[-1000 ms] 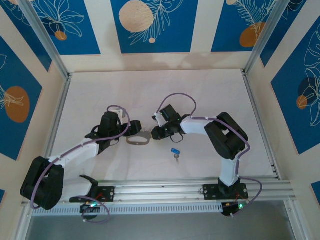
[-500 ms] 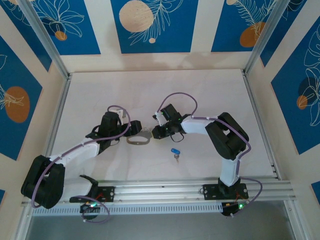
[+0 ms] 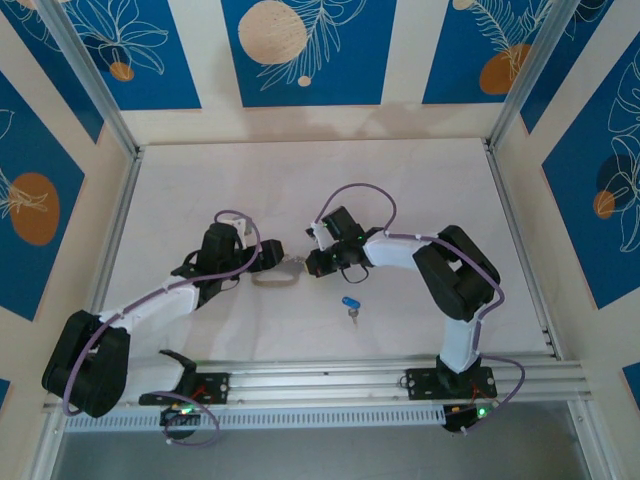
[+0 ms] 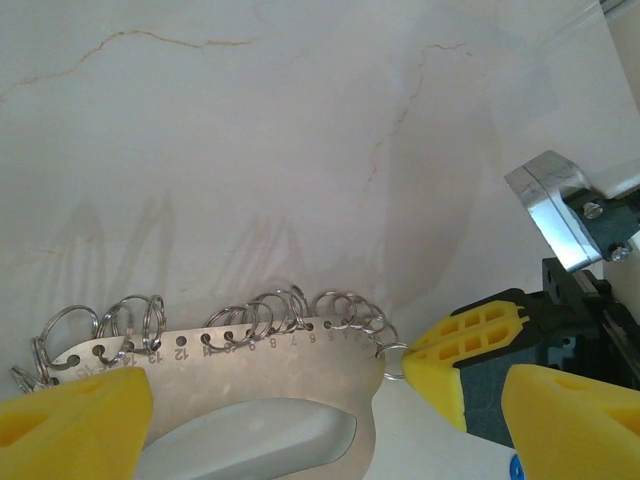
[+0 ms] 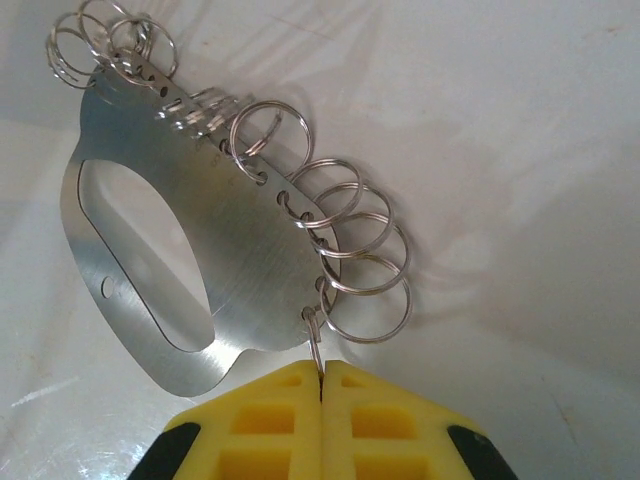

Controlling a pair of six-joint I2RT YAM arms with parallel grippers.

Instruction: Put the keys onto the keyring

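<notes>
Right now my right gripper point(image 5: 322, 385) is pinched closed on the end split ring point(image 5: 314, 335) of the keyring point(image 5: 240, 250), mid-tabletop point(image 3: 200, 180); my left gripper point(image 4: 325, 400) straddles it, jaws wide, gripping nothing. The blue key point(image 3: 350, 304) lies apart, nearer the front edge. Any tug could slip that thin wire free.

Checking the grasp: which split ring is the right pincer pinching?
The last ring at the keyring's end corner, edge-on in the shut right pincer; the others hang free.
</notes>
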